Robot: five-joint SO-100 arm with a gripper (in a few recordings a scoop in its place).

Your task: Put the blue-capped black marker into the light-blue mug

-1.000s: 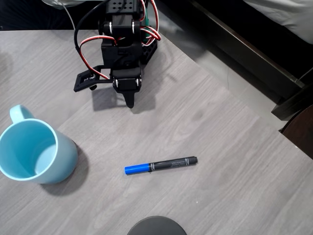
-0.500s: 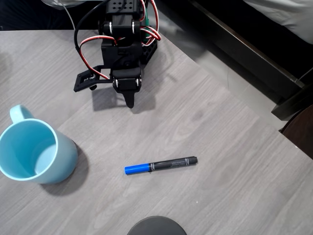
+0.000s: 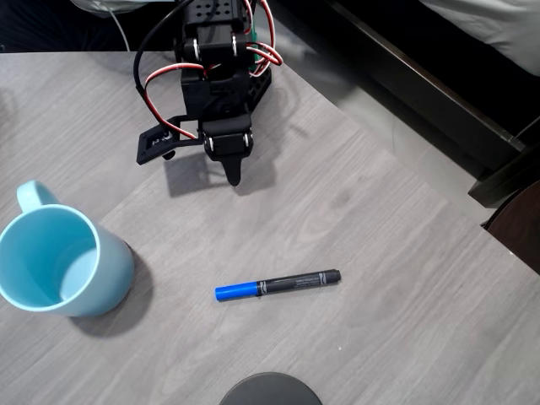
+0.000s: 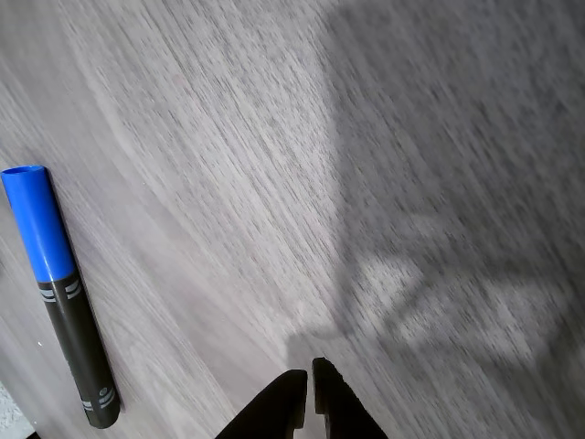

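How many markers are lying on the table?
1. The blue-capped black marker lies flat on the grey table, right of the light-blue mug in the overhead view, below the hand, apart from both.

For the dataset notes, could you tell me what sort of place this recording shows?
Probably a room at home, perhaps a bedroom: a grey wood-grain table holding a light-blue mug and a marker, with what looks like a dark bed frame and pale bedding beside it.
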